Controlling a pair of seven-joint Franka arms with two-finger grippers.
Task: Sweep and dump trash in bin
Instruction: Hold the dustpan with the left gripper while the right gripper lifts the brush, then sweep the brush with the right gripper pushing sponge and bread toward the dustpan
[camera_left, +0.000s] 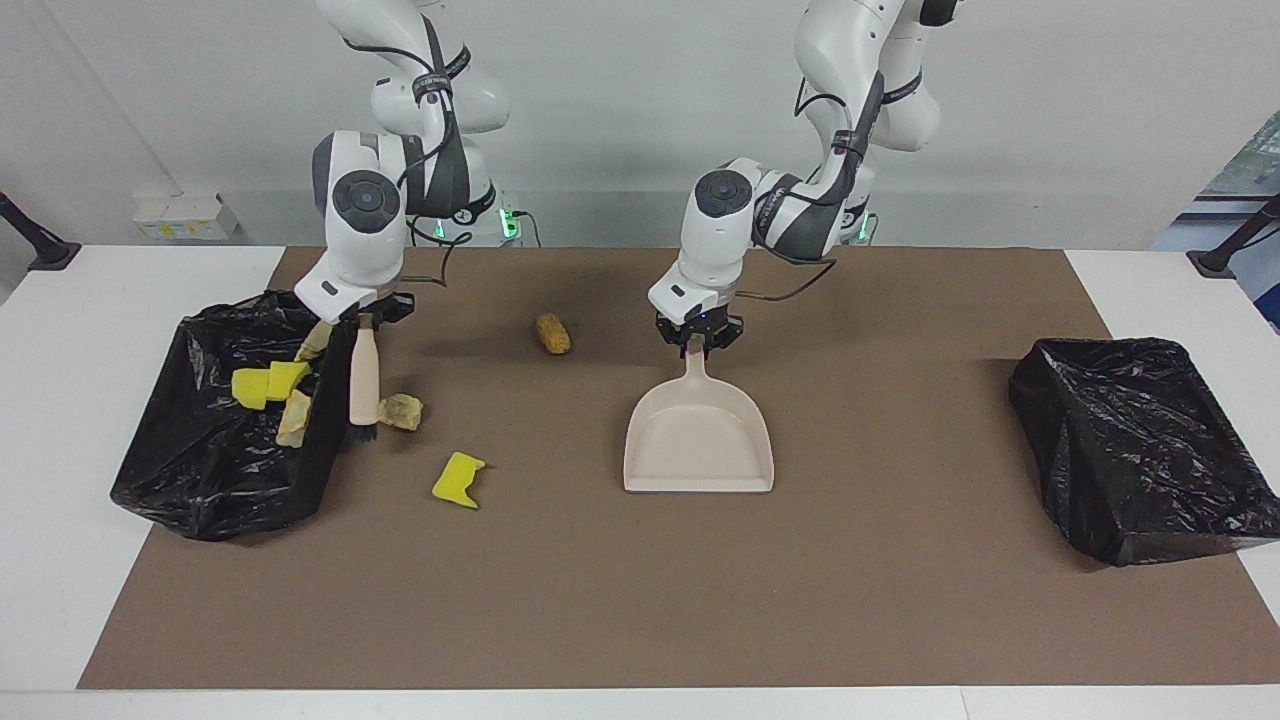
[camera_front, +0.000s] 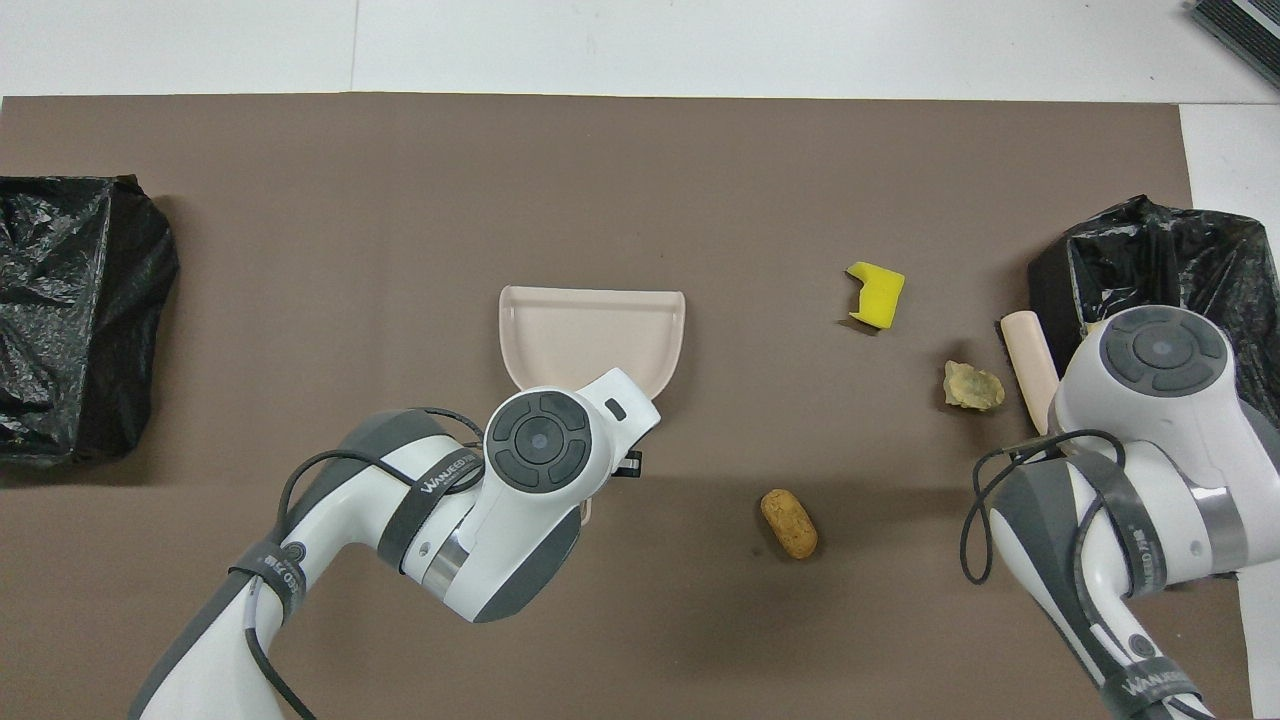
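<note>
My right gripper (camera_left: 366, 320) is shut on the top of a beige brush (camera_left: 362, 378). The brush slants away from the robots, bristles down at the mat, between the black-lined bin (camera_left: 220, 500) and a tan lump of trash (camera_left: 400, 411). A yellow sponge chunk (camera_left: 458, 480) lies farther from the robots, and an orange-brown lump (camera_left: 552, 333) lies nearer to them. Several yellow and tan scraps (camera_left: 265, 385) sit inside the bin. My left gripper (camera_left: 697, 343) is shut on the handle of the beige dustpan (camera_left: 700, 440), which lies flat mid-mat. In the overhead view both arms cover their grippers.
A second black-lined bin (camera_left: 1140, 450) stands at the left arm's end of the table. A brown mat (camera_left: 640, 600) covers most of the white table. From overhead I see the dustpan (camera_front: 590, 335), the brush handle (camera_front: 1028, 360) and the tan lump (camera_front: 972, 386).
</note>
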